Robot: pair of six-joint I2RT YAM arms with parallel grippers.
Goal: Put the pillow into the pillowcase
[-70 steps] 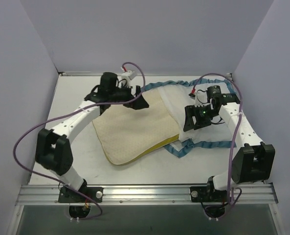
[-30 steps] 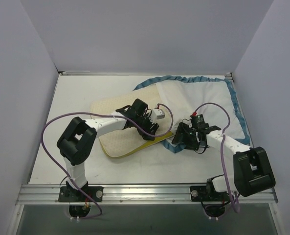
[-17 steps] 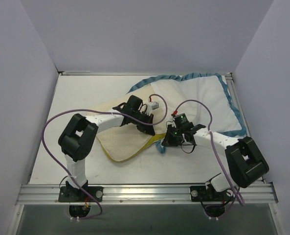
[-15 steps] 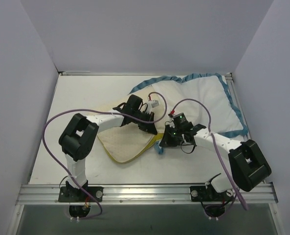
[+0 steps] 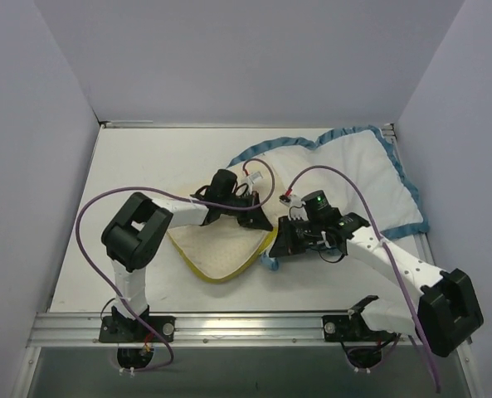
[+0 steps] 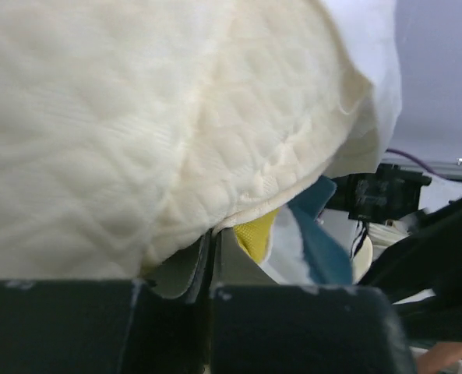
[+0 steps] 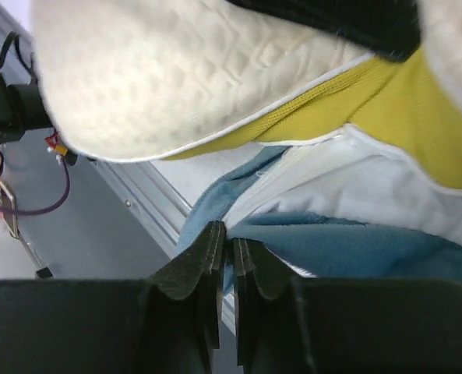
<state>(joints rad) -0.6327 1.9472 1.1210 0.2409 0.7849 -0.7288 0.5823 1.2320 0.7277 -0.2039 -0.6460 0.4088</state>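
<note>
The cream pillow (image 5: 212, 249) lies at the table's middle, its yellow side band turned towards the right. My left gripper (image 5: 258, 222) is shut on its right edge. In the left wrist view the fingertips (image 6: 213, 234) meet under the pillow's piped seam (image 6: 137, 117). The pillowcase (image 5: 353, 178) spreads white side up at the back right, with teal trim round it. My right gripper (image 5: 277, 247) is shut on that teal trim (image 7: 355, 249) at the near left corner, just below the pillow's yellow band (image 7: 386, 101). Its jaw tips (image 7: 224, 230) pinch the fabric.
Grey walls enclose the white table (image 5: 138, 166) on three sides. An aluminium rail (image 5: 246, 327) runs along the near edge and holds both arm bases. Purple cables (image 5: 88, 224) loop over each arm. The teal trim (image 6: 316, 234) hangs close beside the left fingers.
Both grippers have closed, the left on the pillow's edge and the right on the teal trim. The right arm has drawn the pillowcase corner towards the pillow, and the pillow has bunched nearer.
</note>
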